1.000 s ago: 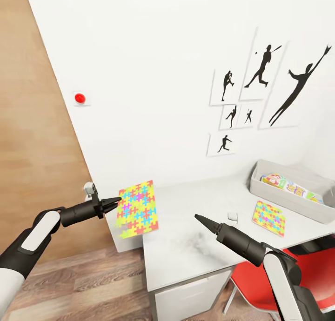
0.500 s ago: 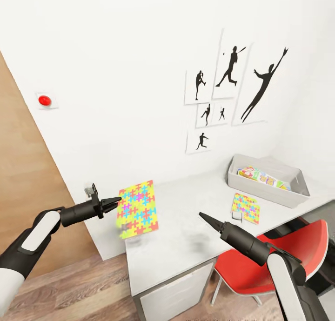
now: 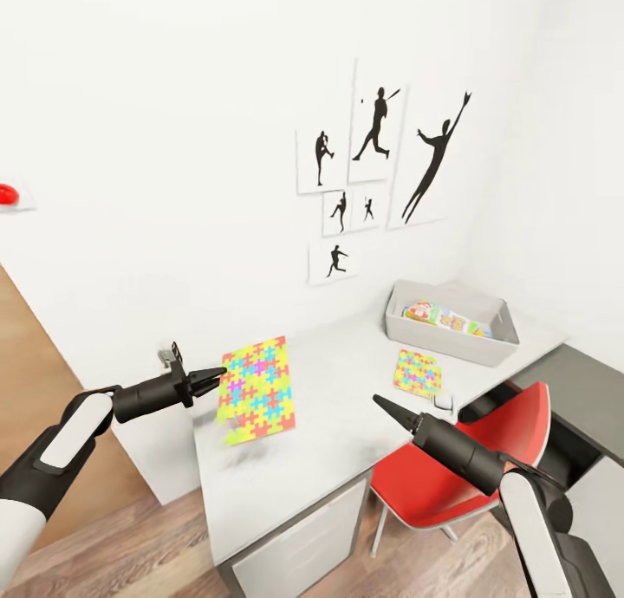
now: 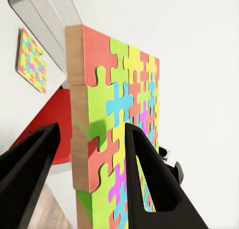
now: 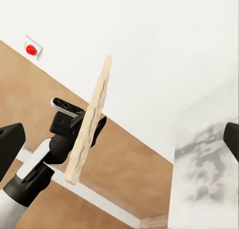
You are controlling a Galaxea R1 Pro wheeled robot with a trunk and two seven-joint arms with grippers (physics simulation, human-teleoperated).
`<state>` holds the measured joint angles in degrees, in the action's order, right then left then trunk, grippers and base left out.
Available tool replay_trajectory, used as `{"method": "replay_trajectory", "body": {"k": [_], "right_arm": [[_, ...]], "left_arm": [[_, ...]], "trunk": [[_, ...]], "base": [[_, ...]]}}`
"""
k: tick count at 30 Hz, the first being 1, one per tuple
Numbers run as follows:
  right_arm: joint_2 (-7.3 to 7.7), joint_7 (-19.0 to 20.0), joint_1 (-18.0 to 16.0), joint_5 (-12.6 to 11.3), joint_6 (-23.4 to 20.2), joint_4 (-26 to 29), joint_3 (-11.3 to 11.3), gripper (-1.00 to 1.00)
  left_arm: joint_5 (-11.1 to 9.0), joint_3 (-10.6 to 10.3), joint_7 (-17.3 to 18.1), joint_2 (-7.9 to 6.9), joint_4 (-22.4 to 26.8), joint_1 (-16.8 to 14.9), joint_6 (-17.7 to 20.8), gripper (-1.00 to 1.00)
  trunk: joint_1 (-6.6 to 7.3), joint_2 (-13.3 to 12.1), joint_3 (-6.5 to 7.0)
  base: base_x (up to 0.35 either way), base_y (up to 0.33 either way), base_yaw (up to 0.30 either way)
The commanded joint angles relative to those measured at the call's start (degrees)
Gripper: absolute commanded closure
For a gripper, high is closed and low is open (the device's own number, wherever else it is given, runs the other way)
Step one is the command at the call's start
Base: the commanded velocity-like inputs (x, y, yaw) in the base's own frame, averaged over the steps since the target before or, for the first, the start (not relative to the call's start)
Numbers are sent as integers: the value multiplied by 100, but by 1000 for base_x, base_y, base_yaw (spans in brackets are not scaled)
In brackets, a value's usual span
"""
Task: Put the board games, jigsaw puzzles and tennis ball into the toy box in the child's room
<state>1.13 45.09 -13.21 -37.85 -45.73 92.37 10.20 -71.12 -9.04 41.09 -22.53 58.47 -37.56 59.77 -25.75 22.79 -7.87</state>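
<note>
Jigsaw puzzle (image 3: 256, 390), clamped upright in the left hand (image 3: 217, 377) at lower left, awaits carrying to the toy box (image 3: 451, 325) at centre right; right hand (image 3: 379, 402) empty, aperture indeterminate.

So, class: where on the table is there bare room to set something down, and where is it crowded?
The table is bare between the held jigsaw puzzle and the lying one. It is crowded by the toy box, already holding printed boxes.
</note>
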Motion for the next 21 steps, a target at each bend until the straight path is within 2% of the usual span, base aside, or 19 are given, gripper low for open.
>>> {"method": "replay_trajectory", "body": {"k": [1,9,14,17,21], "right_arm": [[0,12,-6,-12,-32,0,8,-100],[1,114,-5,-20,-46,0,344,-100],[1,461,-2,19,-71,-3,718,-100],[7,513,-2,36,-86,-13,897,-100],[46,555,-14,-2,-112,-17,1248,-100]], "left_arm": [[-7,-10,31,-5,-2,-6,17,100],[-7,-10,31,-5,-2,-6,17,100],[0,-10,31,-5,-2,-6,17,100],[1,-10,31,-5,-7,-6,17,100],[2,-10,31,-5,-10,-6,17,100]], "trunk": [[-4,13,-12],[-4,13,-12],[-4,13,-12],[-4,13,-12],[-4,13,-12]], "base": [[0,0,-279],[0,0,-279],[0,0,-279],[0,0,-279],[0,0,-279]]}}
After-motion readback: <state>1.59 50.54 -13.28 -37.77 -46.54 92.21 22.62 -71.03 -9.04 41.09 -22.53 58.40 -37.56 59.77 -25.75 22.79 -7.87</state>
